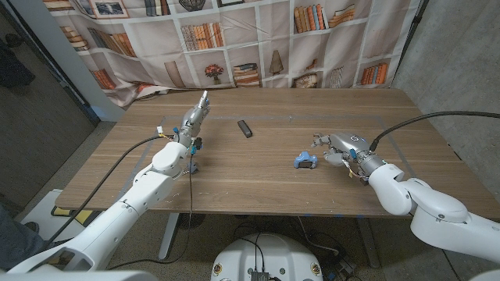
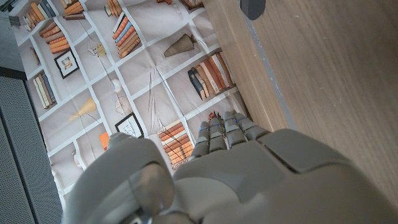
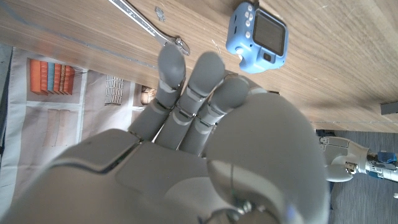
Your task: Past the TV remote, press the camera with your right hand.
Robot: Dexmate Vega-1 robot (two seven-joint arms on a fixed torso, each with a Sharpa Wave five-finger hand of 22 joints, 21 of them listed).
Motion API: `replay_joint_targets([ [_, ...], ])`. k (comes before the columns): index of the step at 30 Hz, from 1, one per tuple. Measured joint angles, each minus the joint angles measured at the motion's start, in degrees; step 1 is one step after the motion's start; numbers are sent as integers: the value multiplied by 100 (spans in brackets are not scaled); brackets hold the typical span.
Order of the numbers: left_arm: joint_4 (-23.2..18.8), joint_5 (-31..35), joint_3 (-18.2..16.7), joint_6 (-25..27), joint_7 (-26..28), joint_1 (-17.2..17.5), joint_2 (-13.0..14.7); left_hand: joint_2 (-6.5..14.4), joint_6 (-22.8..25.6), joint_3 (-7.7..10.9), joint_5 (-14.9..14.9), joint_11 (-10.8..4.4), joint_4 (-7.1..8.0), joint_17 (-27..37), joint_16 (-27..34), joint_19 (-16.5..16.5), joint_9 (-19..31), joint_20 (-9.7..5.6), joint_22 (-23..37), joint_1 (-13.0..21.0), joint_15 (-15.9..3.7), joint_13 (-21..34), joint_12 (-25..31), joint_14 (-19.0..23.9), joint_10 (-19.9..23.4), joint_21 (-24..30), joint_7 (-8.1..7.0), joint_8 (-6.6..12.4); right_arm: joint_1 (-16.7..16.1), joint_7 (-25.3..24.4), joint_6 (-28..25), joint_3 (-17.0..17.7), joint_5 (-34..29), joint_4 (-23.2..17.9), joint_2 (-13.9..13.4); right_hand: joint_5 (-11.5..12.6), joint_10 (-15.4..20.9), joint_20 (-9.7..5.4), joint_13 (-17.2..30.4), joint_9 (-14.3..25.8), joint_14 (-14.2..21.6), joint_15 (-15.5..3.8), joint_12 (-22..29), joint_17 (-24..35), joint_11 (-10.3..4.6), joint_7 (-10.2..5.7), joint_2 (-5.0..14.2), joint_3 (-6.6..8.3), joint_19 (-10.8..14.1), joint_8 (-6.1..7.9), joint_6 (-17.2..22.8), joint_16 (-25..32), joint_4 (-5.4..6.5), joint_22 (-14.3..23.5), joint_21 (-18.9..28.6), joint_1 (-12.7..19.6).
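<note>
Near tabletop edge [image 1: 234, 209]: bare wood along the front, arms coming in from both corners.
Right hand [image 1: 341, 147]: just right of the camera, not touching it; fingers [image 3: 186, 93] loosely curled and apart, gripping nothing.
Camera [image 1: 305, 161]: small, blue, right of centre on open wood; screen side showing in the right wrist view [image 3: 258, 38]; bare wood on every side but the hand's.
Left hand [image 1: 192, 121]: raised over the left half, fingers [image 2: 224, 134] straight and pressed together, pointing at the far edge, holding nothing.
TV remote [image 1: 245, 129]: dark bar, beyond the camera and to its left, lying alone mid-table; well apart from both hands.
Far edge: wide clear wood, then bookshelf-print curtain [image 1: 258, 39] right behind.
</note>
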Motion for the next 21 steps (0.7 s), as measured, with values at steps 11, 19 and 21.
replay_joint_targets([
  [11, 39, -59, -13, -41, -150, -16, 37, 0, 0, 0, 0, 0, 0, 0, 0, 24, 0, 24, 0, 0, 0, 0, 0, 0, 0, 0, 0, 0, -149, -395, 25, 174, -31, -80, 131, -44, 0, -19, 0, 0, 0, 0, 0, -23, 0, 0, 0, -1, -21, 0, 1, 0, 0, -49, 50, 0],
  [19, 77, -95, 17, -50, -246, -60, 36, -1, 31, 0, 0, 0, 0, 0, 0, 95, 0, 51, 0, -1, 42, 0, 0, 42, 0, 0, 31, 0, -252, -547, 10, 350, -79, -157, 189, -44, 0, 0, -1, 0, 0, 0, 0, -29, 0, 0, 0, 15, -41, 0, 1, 9, -16, -85, 66, 0],
  [21, 89, -106, 25, -45, -267, -77, 38, -1, 52, 0, 0, 0, 0, 0, 0, 95, 0, 51, 0, -1, 42, 0, 0, 42, 0, 0, 10, 0, -277, -583, 1, 402, -104, -176, 203, -88, 0, 0, 0, 0, 0, 0, 0, -29, 0, 0, 0, 16, -41, 0, 1, 41, -16, -89, 66, 0],
])
